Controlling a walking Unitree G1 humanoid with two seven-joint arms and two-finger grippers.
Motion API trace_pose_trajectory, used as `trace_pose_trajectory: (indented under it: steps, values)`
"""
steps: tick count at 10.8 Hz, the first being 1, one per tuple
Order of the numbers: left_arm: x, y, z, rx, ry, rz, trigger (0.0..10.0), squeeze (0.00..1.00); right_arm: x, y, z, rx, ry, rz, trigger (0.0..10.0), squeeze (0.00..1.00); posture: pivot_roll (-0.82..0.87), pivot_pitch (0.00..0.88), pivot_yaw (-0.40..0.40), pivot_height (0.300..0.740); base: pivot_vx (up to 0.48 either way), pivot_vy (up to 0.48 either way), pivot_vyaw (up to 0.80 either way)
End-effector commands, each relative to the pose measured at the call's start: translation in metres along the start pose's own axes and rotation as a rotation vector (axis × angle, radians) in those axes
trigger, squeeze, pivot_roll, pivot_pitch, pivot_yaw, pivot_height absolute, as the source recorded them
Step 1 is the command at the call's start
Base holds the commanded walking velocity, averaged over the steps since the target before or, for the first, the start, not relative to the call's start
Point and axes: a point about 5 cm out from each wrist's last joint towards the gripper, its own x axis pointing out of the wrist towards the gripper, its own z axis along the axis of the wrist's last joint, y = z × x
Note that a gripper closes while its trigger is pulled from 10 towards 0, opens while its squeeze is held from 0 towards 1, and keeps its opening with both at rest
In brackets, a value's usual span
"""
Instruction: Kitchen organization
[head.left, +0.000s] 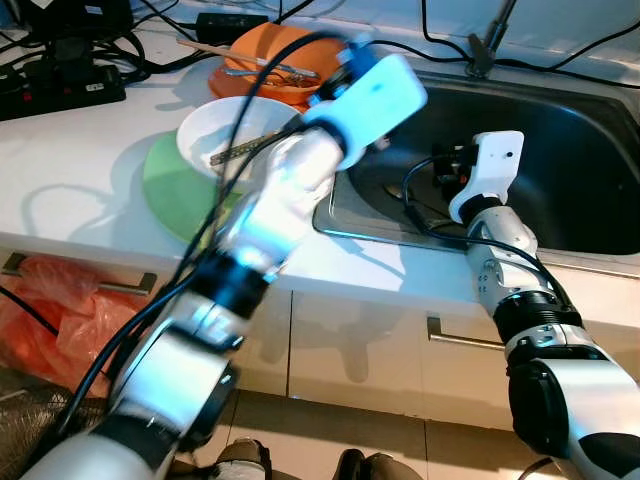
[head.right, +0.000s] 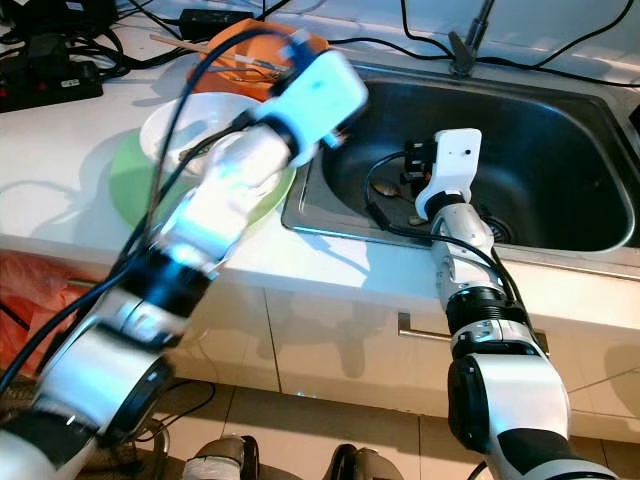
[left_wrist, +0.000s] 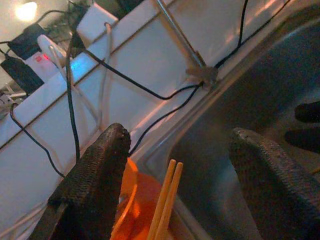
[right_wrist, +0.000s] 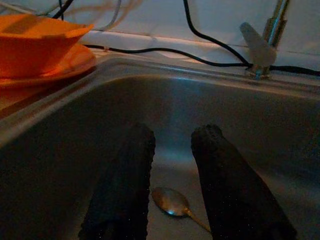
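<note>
Two grippers spread open, right gripper over sink spoon, left gripper above chopsticks

The left arm is motion-blurred and hides part of the white bowl and green plate.

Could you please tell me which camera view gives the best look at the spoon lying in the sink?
The right wrist view: the spoon lies on the sink floor just beyond the open right gripper, bowl and handle distinct. In the right eye view it is a small shape by the gripper.
</note>
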Motion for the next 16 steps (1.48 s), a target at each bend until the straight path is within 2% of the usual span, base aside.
trace_pose_trajectory:
  steps: [1,4,6,11,12,13,14,16]
  values:
    - [0.005,-0.002,0.003,0.033,0.026,-0.008,10.0,0.00,0.001,0.001,0.002,-0.006,0.005,0.009,10.0,0.00,0.21,0.124,-0.053,0.740,0.000,0.000,0.00]
    - [0.013,0.001,0.001,0.065,0.116,0.005,10.0,0.00,0.001,0.002,0.001,-0.002,0.003,0.012,10.0,0.00,0.21,0.125,-0.048,0.740,0.000,0.000,0.00]
    - [0.015,0.002,-0.011,0.081,0.195,0.018,10.0,0.00,0.000,0.002,0.000,0.000,0.005,0.014,10.0,0.00,0.21,0.132,-0.048,0.740,0.000,0.000,0.00]
    - [0.017,-0.002,-0.023,0.075,0.236,0.033,10.0,0.00,0.000,0.004,-0.001,-0.001,0.006,0.021,10.0,0.00,0.20,0.140,-0.049,0.740,0.000,0.000,0.00]
    - [0.018,-0.003,-0.025,0.086,0.244,0.029,9.5,0.00,0.000,0.004,-0.001,-0.003,0.006,0.023,10.0,0.00,0.20,0.140,-0.049,0.740,0.000,0.000,0.00]
    - [0.018,-0.003,-0.025,0.085,0.241,0.034,4.4,0.00,0.000,0.005,-0.001,-0.004,0.007,0.025,10.0,0.00,0.20,0.140,-0.048,0.740,0.000,0.000,0.00]
    - [0.018,-0.002,-0.025,0.090,0.237,0.039,0.0,0.00,0.000,0.005,-0.002,-0.004,0.008,0.025,10.0,0.00,0.20,0.139,-0.048,0.740,0.000,0.000,0.00]
    - [0.019,-0.002,-0.024,0.112,0.233,0.045,0.0,0.00,0.000,0.005,-0.002,-0.003,0.008,0.024,10.0,0.00,0.20,0.140,-0.049,0.740,0.000,0.000,0.00]
